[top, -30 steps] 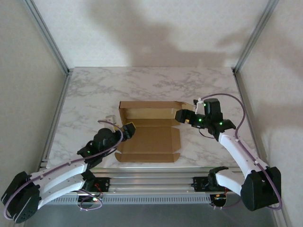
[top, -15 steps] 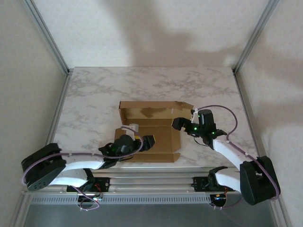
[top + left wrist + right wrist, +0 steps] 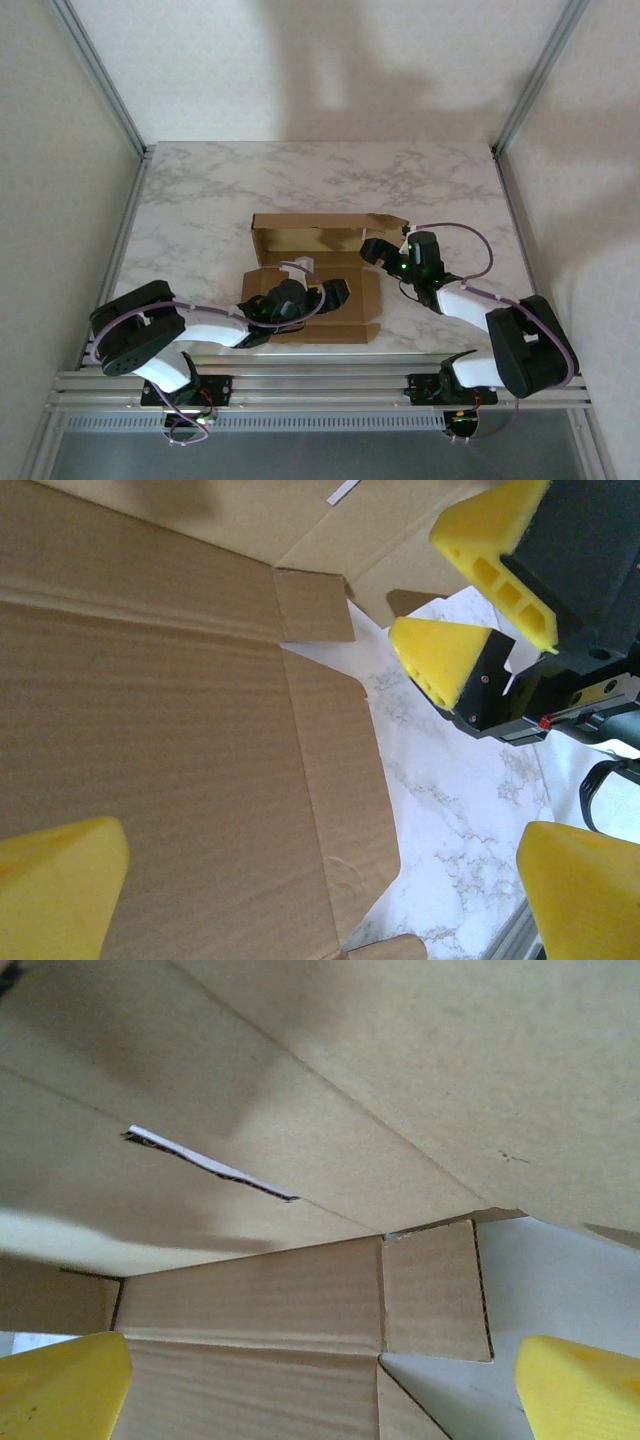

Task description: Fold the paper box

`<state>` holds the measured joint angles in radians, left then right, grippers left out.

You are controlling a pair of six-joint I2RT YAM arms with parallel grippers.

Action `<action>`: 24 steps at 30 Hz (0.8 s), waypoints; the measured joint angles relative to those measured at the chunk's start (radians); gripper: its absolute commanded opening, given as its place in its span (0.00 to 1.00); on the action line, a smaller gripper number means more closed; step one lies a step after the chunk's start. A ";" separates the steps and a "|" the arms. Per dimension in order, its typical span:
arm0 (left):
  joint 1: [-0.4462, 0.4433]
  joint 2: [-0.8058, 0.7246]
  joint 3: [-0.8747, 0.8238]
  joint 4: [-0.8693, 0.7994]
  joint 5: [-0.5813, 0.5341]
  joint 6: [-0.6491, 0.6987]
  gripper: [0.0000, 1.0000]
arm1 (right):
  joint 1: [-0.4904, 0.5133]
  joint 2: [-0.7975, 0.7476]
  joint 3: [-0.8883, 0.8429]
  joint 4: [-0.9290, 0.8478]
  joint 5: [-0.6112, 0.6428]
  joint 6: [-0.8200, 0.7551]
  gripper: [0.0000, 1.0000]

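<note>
Hovering low over the paper box [image 3: 350, 322], my left gripper [image 3: 335, 293] has its jaws spread as wide as they go, with nothing between them. From my left wrist, the yellow fingertips [image 3: 60, 885] frame the flat brown floor panel and its right side flap, with the marble table [image 3: 200, 200] beyond. My right gripper [image 3: 372, 250] sits at the box's far right corner, jaws likewise wide apart and empty, facing the upright back wall. The box lies in the middle of the table, nearer the front edge, open, its back wall raised. Its cardboard is plain brown. Across the wall in front of my right wrist runs a thin slit [image 3: 210, 1165] with a pale edge.
</note>
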<state>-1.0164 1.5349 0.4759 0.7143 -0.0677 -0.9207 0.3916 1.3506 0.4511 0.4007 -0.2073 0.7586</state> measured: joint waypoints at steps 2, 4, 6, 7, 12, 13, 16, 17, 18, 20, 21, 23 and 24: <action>-0.003 0.010 0.000 0.000 0.000 -0.014 0.99 | 0.007 0.010 -0.002 0.018 0.022 0.014 0.98; -0.005 0.022 0.000 0.000 -0.002 -0.037 0.99 | 0.014 0.017 -0.019 0.045 0.040 0.024 0.97; -0.008 0.035 0.000 0.000 -0.003 -0.055 0.99 | 0.022 0.032 -0.031 0.060 0.056 0.035 0.97; -0.010 0.043 0.000 0.000 -0.003 -0.065 0.99 | 0.026 0.043 -0.034 0.066 0.064 0.041 0.97; -0.027 0.077 0.003 0.001 -0.011 -0.104 0.99 | 0.049 0.088 -0.035 0.114 0.093 0.066 0.96; -0.029 0.079 0.007 0.002 -0.013 -0.111 0.99 | 0.053 0.095 -0.035 0.126 0.099 0.069 0.95; -0.030 0.088 0.013 0.007 -0.018 -0.130 0.99 | 0.062 0.111 -0.035 0.152 0.109 0.073 0.95; -0.030 0.089 0.014 0.008 -0.019 -0.134 0.99 | 0.065 0.117 -0.035 0.162 0.111 0.073 0.95; -0.031 0.091 0.016 0.008 -0.022 -0.139 0.99 | 0.066 0.124 -0.035 0.171 0.111 0.074 0.95; -0.031 0.093 0.019 0.008 -0.025 -0.147 0.99 | 0.069 0.135 -0.034 0.192 0.116 0.074 0.94; -0.031 0.095 0.021 0.009 -0.025 -0.150 0.99 | 0.071 0.140 -0.034 0.200 0.119 0.075 0.94; -0.031 0.098 0.022 0.010 -0.026 -0.154 0.99 | 0.076 0.146 -0.034 0.214 0.122 0.076 0.93; -0.031 0.098 0.022 0.010 -0.026 -0.156 0.99 | 0.078 0.147 -0.034 0.220 0.123 0.076 0.93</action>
<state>-1.0470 1.6329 0.4976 0.7242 -0.0937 -1.0767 0.4698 1.4979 0.4168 0.6212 -0.0845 0.8341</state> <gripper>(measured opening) 0.992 0.934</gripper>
